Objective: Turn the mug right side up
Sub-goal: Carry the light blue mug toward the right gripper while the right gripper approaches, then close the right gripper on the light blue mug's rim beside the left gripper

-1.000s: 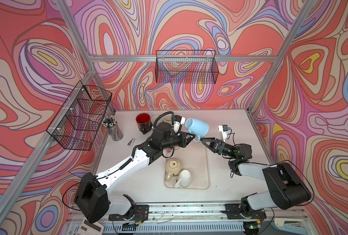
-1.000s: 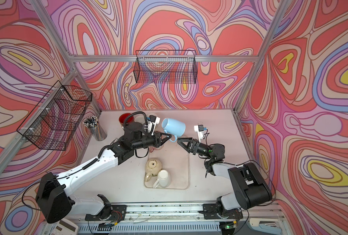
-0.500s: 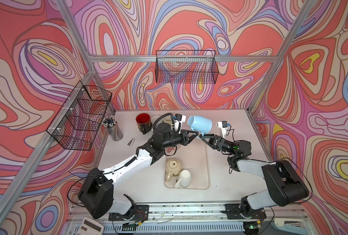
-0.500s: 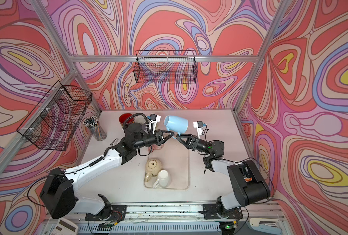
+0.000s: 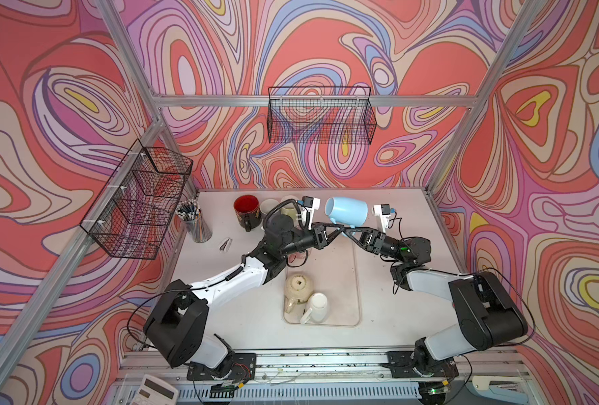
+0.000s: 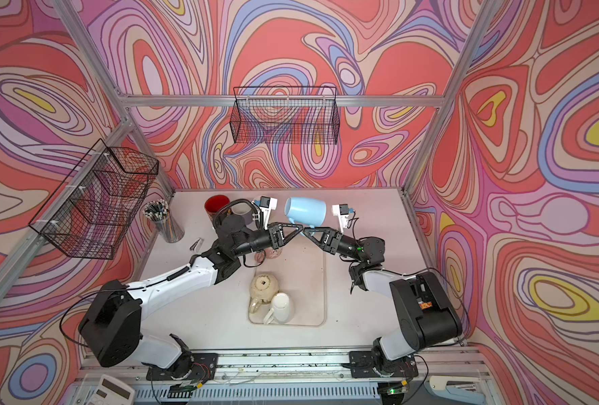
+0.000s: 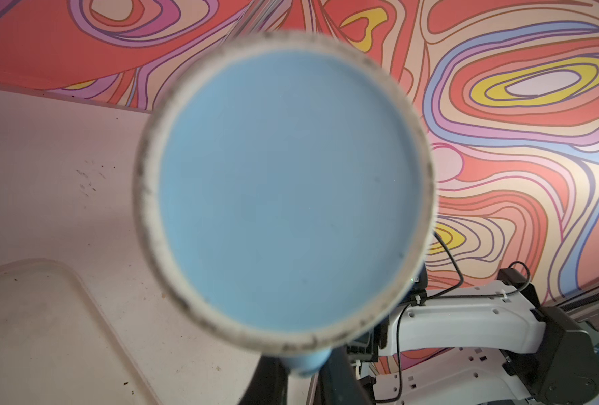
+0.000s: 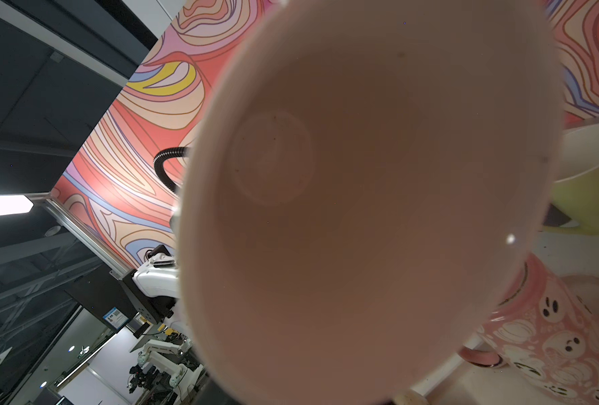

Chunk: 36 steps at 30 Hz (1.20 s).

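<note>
blue mug (image 5: pixel 346 212) hangs in the air in the upper middle of both top views. it lies on its side, base toward frame left and mouth toward frame right: half turned, i judge, not yet upright or set down. left gripper (image 5: pixel 339 228) is clenched on its handle (image 5: pixel 333 221). right gripper (image 5: pixel 348 234) meets the same spot, but i cannot tell whether it grips. lower down, the tray (image 5: pixel 357 280) holds a cream mug (image 5: pixel 298 285) and a white mug (image 5: pixel 317 305), both seemingly bottom up. the cup (image 5: pixel 198 229) at left holds pencils (image 5: pixel 186 210).
</note>
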Motion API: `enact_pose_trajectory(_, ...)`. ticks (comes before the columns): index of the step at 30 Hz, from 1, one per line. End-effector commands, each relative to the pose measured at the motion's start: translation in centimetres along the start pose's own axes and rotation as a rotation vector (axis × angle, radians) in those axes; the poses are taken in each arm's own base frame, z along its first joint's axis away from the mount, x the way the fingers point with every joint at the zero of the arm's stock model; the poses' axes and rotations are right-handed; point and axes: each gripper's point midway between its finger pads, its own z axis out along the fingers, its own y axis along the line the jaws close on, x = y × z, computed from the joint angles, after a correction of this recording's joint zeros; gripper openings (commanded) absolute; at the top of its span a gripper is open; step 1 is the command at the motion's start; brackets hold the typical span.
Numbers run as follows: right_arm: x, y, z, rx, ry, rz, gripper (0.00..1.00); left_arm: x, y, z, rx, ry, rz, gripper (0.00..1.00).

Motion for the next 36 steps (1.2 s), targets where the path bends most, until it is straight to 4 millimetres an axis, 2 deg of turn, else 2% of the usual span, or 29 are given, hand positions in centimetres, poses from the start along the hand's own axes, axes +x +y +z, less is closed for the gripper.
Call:
enact_pose_trajectory(1, -1.2, 1.5, 0.3, -0.039, -0.029, -0.074, 0.32, -0.5, -1.1, -0.1, 0.081, -0.042, 0.025, 0.00)
enact_pose_trajectory(13, -1.9, 2.1, 0.3, -0.044, -0.056, -0.088, 0.16, 1.2, -0.3, -0.6, 0.141, -0.051, 0.000, 0.00)
enact_pose_trajectory(16, -2.0, 2.0, 0.3, -0.043, -0.061, -0.084, 0.02, 1.7, 0.1, -0.6, 0.146, -0.050, -0.011, 0.00)
enact_pose_trajectory(17, -2.0, 2.0, 0.4, -0.043, -0.061, -0.086, 0.00, 1.9, 0.2, -0.6, 0.146, -0.050, -0.015, 0.00)
enact_pose_trajectory(21, -1.9, 1.8, 0.3, -0.038, -0.062, -0.079, 0.00, 2.0, 0.4, -0.9, 0.144, -0.052, -0.015, 0.00)
enact_pose_trajectory(22, -1.9, 1.7, 0.3, -0.037, -0.062, -0.077, 0.00, 2.0, 0.5, -1.0, 0.140, -0.054, -0.011, 0.04)
enact_pose_trajectory(27, -1.9, 1.5, 0.2, -0.031, -0.070, -0.065, 0.00, 1.6, 0.7, -1.5, 0.114, -0.055, 0.000, 0.38)
enact_pose_trajectory(31, -1.8, 1.1, 0.1, -0.020, -0.078, -0.050, 0.00, 1.2, 1.0, -2.2, 0.068, -0.076, 0.013, 0.52)
enact_pose_trajectory(36, -1.6, 0.6, 0.1, -0.012, -0.071, -0.035, 0.00, 1.0, 0.8, -3.4, 0.011, -0.076, 0.051, 0.63)
